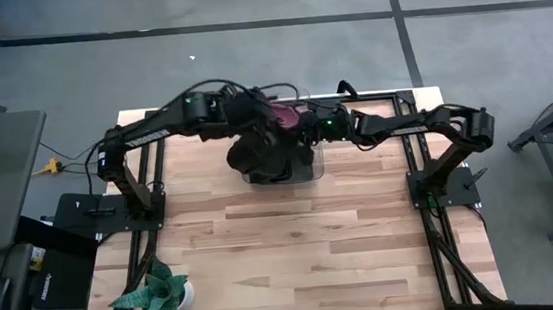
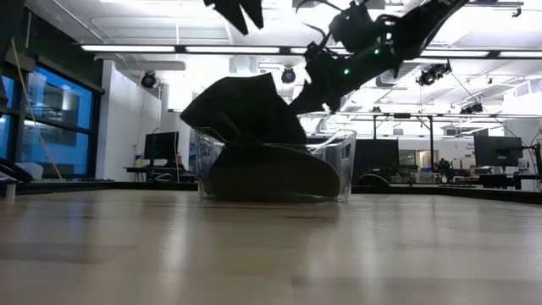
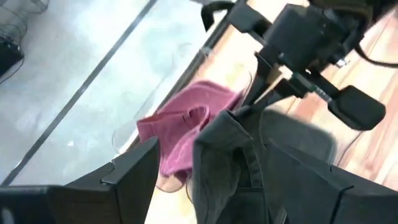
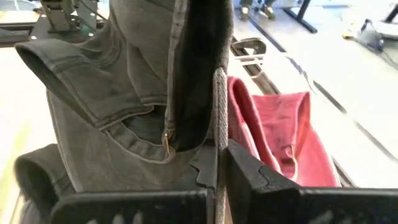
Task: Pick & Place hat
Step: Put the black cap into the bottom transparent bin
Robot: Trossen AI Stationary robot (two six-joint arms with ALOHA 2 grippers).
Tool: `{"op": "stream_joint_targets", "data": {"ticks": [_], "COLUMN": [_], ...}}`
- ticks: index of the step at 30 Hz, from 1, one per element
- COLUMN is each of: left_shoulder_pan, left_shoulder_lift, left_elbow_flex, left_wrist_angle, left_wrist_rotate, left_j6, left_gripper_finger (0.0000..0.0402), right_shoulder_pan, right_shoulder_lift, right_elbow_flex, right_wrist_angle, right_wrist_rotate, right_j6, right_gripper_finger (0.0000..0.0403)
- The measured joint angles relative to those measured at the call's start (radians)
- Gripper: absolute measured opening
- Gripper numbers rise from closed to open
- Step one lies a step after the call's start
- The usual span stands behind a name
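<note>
A dark grey denim-like hat [image 1: 266,154] sits in a clear tub [image 2: 343,165] at the far middle of the table, with one side pulled up into a peak [image 2: 258,89]. A pink cloth [image 3: 186,124] lies in the tub beside it, toward the far edge. My right gripper [image 4: 221,168] reaches in from the right and is shut on the hat. My left gripper [image 2: 240,13] hangs open above the peak. In the left wrist view its fingers stand either side of the hat [image 3: 249,155], apart from it. My right gripper pinches a thin upright edge of the grey hat [image 4: 219,134] between its two fingers, coming from the table's right and slanting down. That edge is drawn up into a peak, while the rest of the hat [image 2: 262,174] stays low in the tub.
The tub's clear walls [image 1: 314,172] ring the hat and the pink cloth [image 1: 285,116]. A potted green plant [image 1: 158,296] stands at the near left corner. The wood table top [image 1: 305,253] stretches toward the near edge. Both arms crowd together over the tub.
</note>
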Motion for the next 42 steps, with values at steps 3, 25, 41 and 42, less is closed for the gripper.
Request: {"op": "stream_joint_targets", "data": {"ticks": [3, 25, 41, 42], "left_shoulder_pan": [0.001, 0.0, 0.187, 0.213], "left_shoulder_lift": [0.0, 0.0, -0.192, -0.203], "left_elbow_flex": [0.048, 0.077, 0.077, 0.077], "left_wrist_angle": [-0.007, -0.041, -0.031, -0.014], "left_wrist_rotate": [0.013, 0.102, 0.485, 0.535], "left_j6": [-0.01, -0.081, -0.132, -0.133], "left_gripper_finger": [0.0275, 0.0262, 0.0262, 0.0262], "right_shoulder_pan": [0.0, -0.049, -0.034, -0.033], "right_shoulder_lift": [-0.053, 0.072, 0.189, 0.19], "right_elbow_flex": [0.0, 0.458, 0.459, 0.459], "right_wrist_angle": [-0.086, -0.912, -0.892, -0.889], "right_wrist_rotate": [-0.002, -0.126, -0.158, -0.157], "right_j6": [0.029, -0.077, -0.106, -0.109], "right_gripper_finger": [0.0005, 0.0005, 0.0005, 0.0005]}}
